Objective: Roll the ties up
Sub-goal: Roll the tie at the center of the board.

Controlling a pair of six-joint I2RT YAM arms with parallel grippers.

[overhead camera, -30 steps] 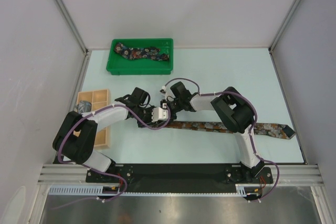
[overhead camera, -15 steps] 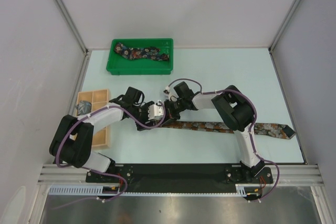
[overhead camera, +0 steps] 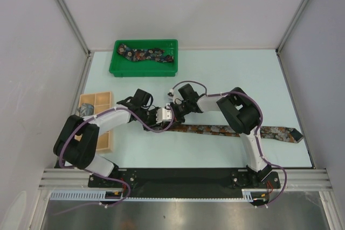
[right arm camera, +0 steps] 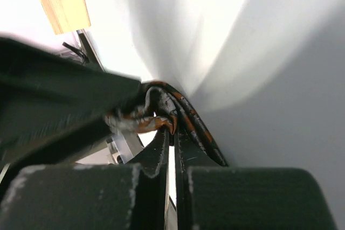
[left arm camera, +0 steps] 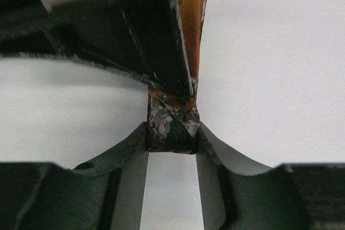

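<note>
A rust-brown tie point(overhead camera: 226, 130) lies flat across the near table, its pointed end at the right. Its left end is lifted and folded into a small roll point(left arm camera: 172, 129). My left gripper point(overhead camera: 165, 116) has both fingertips pressed against the sides of that roll point(left arm camera: 172, 139). My right gripper point(overhead camera: 174, 111) meets it from the right, jaws shut on the fabric of the same end point(right arm camera: 171, 132), with the tie point(right arm camera: 190, 121) curling over the tips. A dark navy floral tie point(overhead camera: 148, 54) lies in the green tray. A grey-blue tie point(overhead camera: 86, 110) sits rolled in the wooden box.
The green plastic tray point(overhead camera: 116, 68) stands at the back left. The tan wooden compartment box point(overhead camera: 101, 99) sits at the left edge, close to my left arm. Frame posts and white walls close in the table on both sides.
My left gripper drew back to the left, then came right again to the rolled end. The right gripper's jaws closed fully and stayed at the tie's end.
</note>
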